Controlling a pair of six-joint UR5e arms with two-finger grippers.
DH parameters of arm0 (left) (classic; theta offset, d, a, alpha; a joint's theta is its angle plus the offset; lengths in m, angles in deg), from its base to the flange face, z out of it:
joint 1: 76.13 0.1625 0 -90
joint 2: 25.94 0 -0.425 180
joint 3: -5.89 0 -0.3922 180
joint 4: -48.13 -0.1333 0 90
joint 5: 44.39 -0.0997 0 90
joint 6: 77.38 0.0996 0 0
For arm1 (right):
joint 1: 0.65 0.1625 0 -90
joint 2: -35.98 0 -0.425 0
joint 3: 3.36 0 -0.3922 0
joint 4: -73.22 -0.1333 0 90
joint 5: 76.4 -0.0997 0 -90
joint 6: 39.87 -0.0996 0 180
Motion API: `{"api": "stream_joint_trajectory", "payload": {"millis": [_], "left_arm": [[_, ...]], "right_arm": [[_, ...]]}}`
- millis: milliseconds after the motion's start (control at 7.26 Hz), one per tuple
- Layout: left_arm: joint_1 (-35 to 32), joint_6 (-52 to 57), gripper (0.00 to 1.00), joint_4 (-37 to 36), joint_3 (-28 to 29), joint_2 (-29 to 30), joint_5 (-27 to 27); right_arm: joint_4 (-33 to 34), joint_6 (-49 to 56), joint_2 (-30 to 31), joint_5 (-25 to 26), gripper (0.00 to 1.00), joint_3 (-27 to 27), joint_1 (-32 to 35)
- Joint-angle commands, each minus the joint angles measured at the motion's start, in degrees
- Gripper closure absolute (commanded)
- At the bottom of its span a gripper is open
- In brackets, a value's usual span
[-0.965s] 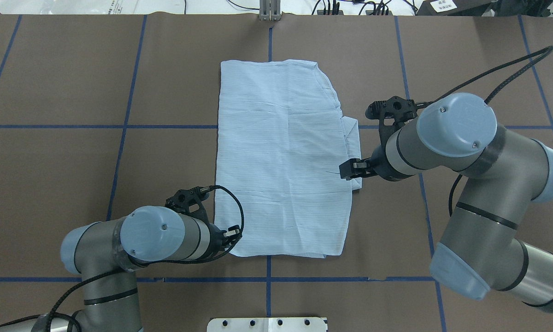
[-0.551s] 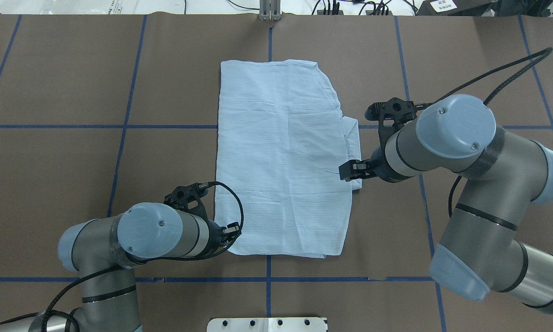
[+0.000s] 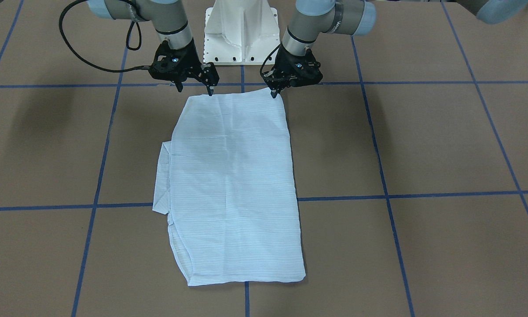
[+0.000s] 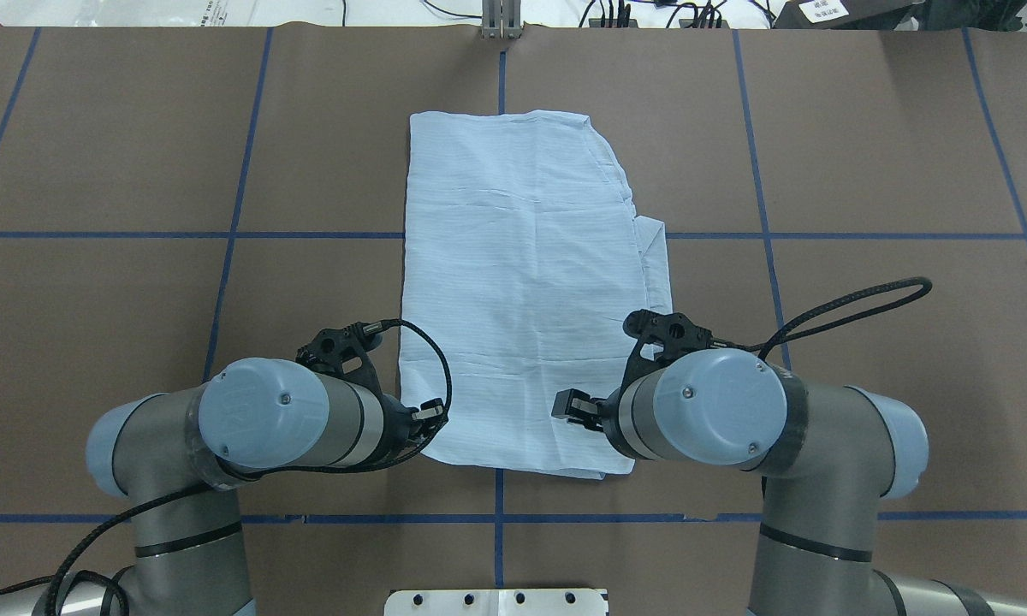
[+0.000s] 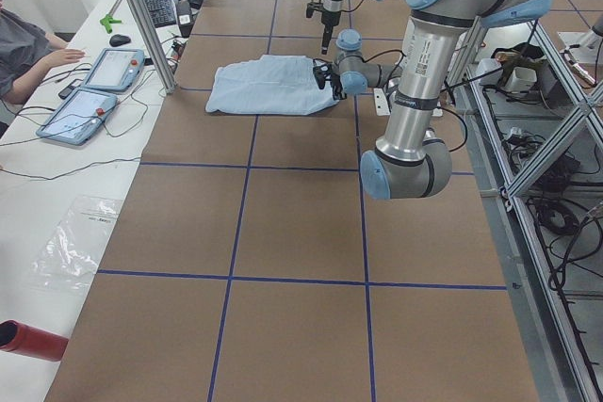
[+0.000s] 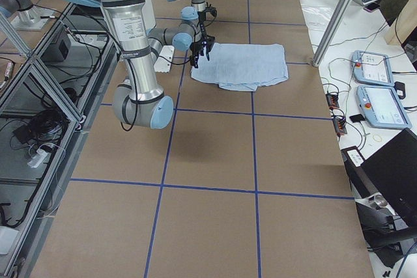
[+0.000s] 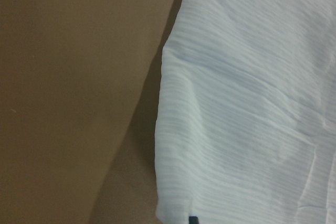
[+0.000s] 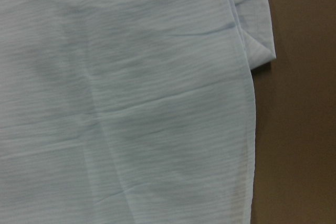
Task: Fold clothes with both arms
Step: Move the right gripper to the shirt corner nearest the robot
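Light-blue shirt (image 4: 522, 282) lies flat on the brown table (image 4: 864, 171), already folded into a long narrow rectangle. A bit of an under layer sticks out past its edge on the robot's right. Both grippers sit at the shirt's robot-side hem, one near each corner. The right gripper (image 3: 195, 91) has its fingers spread apart, tips still well above the cloth, holding nothing. The left gripper (image 3: 274, 91) points down at the other corner. It is shut, likely clamped on the thin cloth.

Step looks like taking hold of the near hem for a lengthwise fold. The next move likely calls for the right gripper to pinch every layer at its corner, then both to lift together and carry the hem evenly toward the shirt's far edge. Thin cloth may slip or drag.

No container shows anywhere around the shirt. Blue tape lines (image 4: 308, 234) run out from under it, and the white base (image 3: 242, 31) stands behind the hem.
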Motion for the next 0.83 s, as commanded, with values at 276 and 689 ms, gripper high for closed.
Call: {"api": "stream_joint_trajectory", "payload": {"millis": [276, 689], "left_arm": [[0.05, 0.05, 1.00, -0.01, -0.04, 0.00, -0.07], [-0.04, 0.05, 1.00, 0.08, -0.04, 0.00, -0.07]], "right_arm": [[4.49, -15.32, -4.07, 0.59, 0.00, 5.68, -1.67], [6.46, -15.41, -5.48, 0.58, 0.00, 6.47, -3.07]]}}
